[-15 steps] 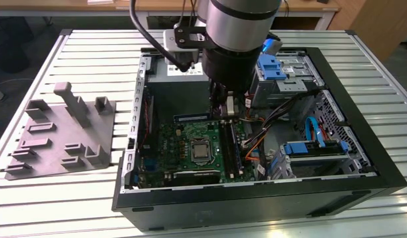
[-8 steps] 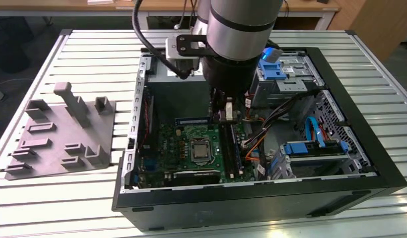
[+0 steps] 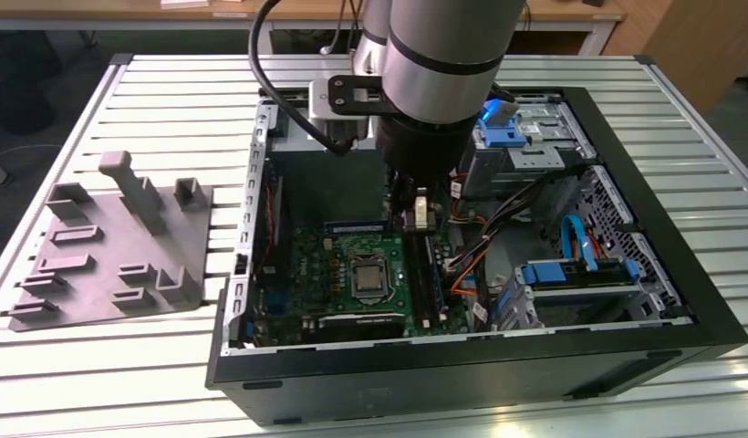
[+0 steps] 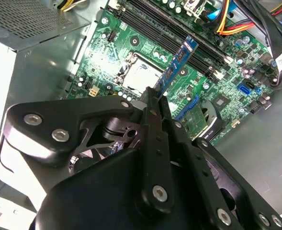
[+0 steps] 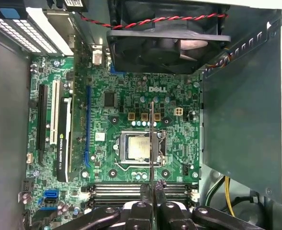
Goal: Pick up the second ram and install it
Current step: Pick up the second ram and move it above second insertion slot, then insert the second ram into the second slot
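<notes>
White slatted worktop (image 3: 143, 365) carried the open black case (image 3: 472, 376), green motherboard (image 5: 131, 96) inside. My end effector (image 4: 155, 96) was pinched narrow on the second ram (image 4: 176, 64), held above the motherboard, not seated in the memory slots (image 5: 117, 190). Best bet: keep it square to a slot, press evenly. Ram looked thin, dark, blue-labelled; edge-on in the first wrist view.
</notes>
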Available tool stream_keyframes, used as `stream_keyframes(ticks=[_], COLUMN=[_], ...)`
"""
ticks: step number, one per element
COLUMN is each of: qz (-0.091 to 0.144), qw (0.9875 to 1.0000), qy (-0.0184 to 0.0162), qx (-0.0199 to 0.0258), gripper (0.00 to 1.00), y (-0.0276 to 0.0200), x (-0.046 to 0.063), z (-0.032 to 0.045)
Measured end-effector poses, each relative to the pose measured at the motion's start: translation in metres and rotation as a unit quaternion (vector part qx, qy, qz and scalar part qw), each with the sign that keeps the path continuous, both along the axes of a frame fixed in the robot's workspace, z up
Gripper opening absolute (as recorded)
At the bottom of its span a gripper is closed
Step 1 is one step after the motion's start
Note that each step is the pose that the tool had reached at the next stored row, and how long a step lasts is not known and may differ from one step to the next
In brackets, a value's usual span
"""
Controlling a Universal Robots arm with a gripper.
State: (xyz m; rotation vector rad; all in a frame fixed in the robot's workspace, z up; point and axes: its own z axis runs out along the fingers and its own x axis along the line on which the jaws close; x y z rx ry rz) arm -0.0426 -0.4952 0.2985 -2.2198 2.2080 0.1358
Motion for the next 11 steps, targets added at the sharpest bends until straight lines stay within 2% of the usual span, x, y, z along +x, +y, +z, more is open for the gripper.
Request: stream_keyframes(ticks=[11], qz=[0.0], qw=[1.0], qy=[0.0], qx=[0.0001], gripper=[0.14], y=[0.0], x=[0.0], z=[-0.0004])
